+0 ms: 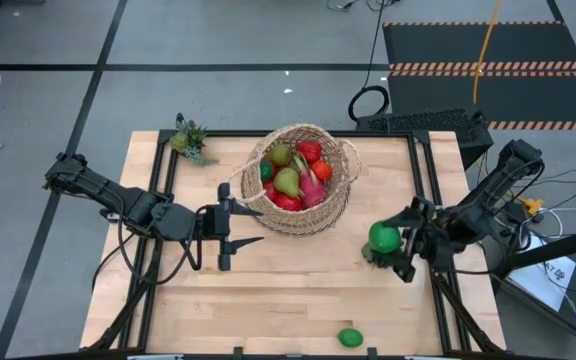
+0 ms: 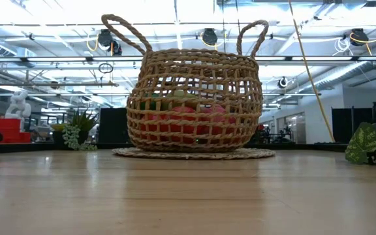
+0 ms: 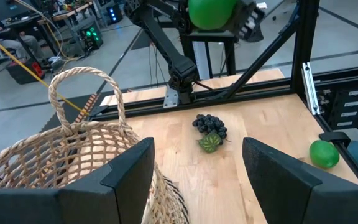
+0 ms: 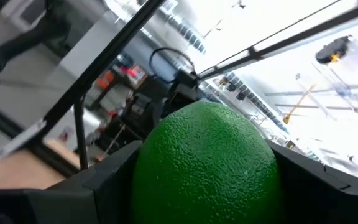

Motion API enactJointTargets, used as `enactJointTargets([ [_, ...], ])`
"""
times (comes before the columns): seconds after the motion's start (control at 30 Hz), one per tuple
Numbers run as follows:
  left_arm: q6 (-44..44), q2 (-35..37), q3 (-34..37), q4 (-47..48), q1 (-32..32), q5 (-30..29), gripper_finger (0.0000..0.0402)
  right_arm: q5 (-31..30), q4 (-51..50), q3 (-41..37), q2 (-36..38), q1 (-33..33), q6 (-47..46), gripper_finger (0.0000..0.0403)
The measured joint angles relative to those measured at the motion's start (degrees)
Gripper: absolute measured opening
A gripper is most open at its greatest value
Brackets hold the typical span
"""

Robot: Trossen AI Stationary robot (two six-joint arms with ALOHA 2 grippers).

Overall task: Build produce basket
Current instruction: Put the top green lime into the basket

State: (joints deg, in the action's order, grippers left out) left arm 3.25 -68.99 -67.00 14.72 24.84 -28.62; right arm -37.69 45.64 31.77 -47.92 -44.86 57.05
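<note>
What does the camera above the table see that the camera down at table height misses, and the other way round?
Only the high view shows both arms: the left gripper open beside the basket, the right gripper holding a green lime, plus a second lime near the table's front edge. Only the low view shows the round woven mat under the basket and the ceiling lights. Both show the basket with produce inside and the small spiky plant.

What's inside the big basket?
Inside the basket you can see green pears, red fruits and a pink dragonfruit. Whatever lies underneath them is covered up.
</note>
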Motion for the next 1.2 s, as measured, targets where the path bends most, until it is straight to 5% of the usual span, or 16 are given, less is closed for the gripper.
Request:
enactJointTargets([
  [0.5,-0.1,0.0,0.0,0.0,0.0,0.0,0.0243,0.1,13.5,0.0,0.0,1.1,-20.1,0.0306],
  [1.2,-0.1,0.0,0.0,0.0,0.0,0.0,0.0243,0.3,15.5,0.0,0.0,4.8,-40.1,0.0308],
])
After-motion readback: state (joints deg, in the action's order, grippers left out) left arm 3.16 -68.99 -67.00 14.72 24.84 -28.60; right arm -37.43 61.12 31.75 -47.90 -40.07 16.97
